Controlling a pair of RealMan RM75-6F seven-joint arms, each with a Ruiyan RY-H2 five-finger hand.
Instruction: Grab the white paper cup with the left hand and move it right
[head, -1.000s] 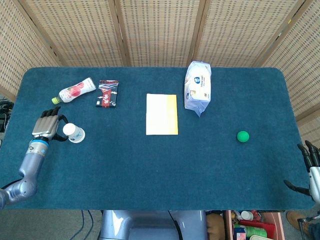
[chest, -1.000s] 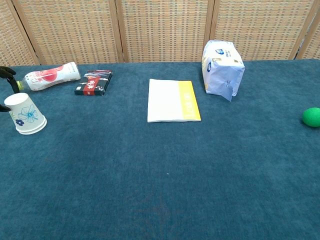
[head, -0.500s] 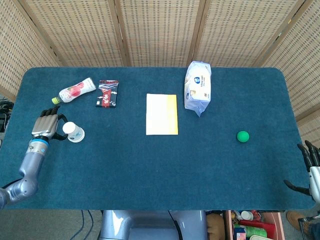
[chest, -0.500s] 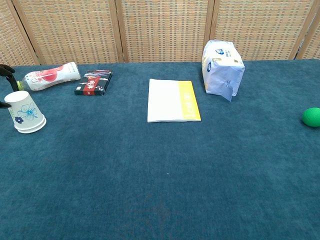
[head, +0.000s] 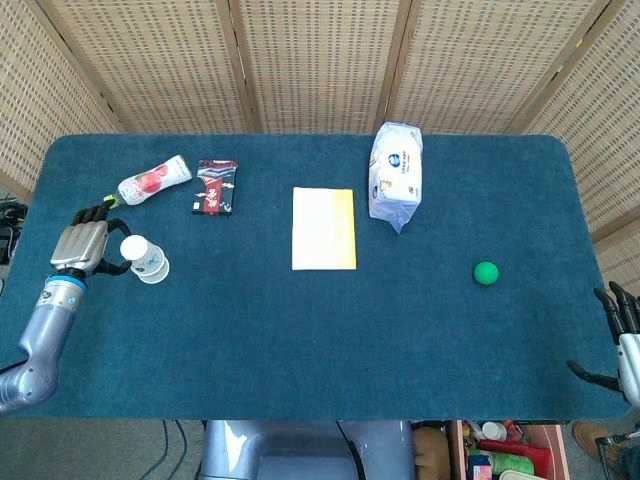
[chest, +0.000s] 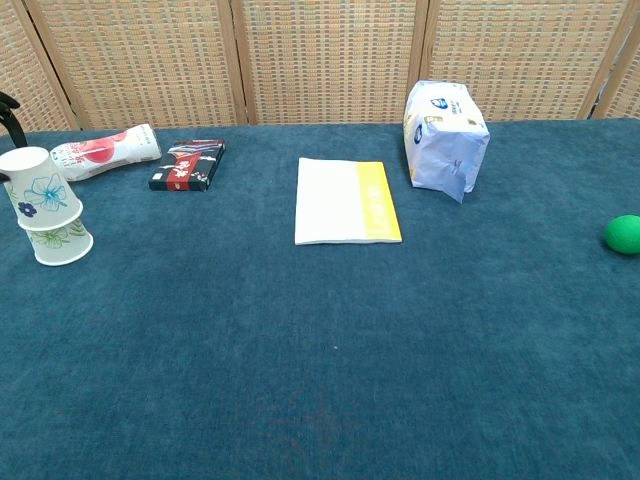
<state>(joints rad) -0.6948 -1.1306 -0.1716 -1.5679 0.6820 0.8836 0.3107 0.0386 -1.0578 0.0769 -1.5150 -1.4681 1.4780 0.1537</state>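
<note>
Now our left hand (head: 82, 247) holds the upper white paper cup (chest: 38, 191) in its fingers; we should lift clear of the lower cup (chest: 60, 243), then carry rightward.

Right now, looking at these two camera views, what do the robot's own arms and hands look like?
The left hand has dark fingers on a light silver-grey back plate. Behind it sits a blue ring at the wrist, then a rounded, glossy silver-grey left arm with a bulbous elbow. The right hand, at the frame edge, shows dark fingers on a pale wrist. Some cables and small markings are visible.
</note>
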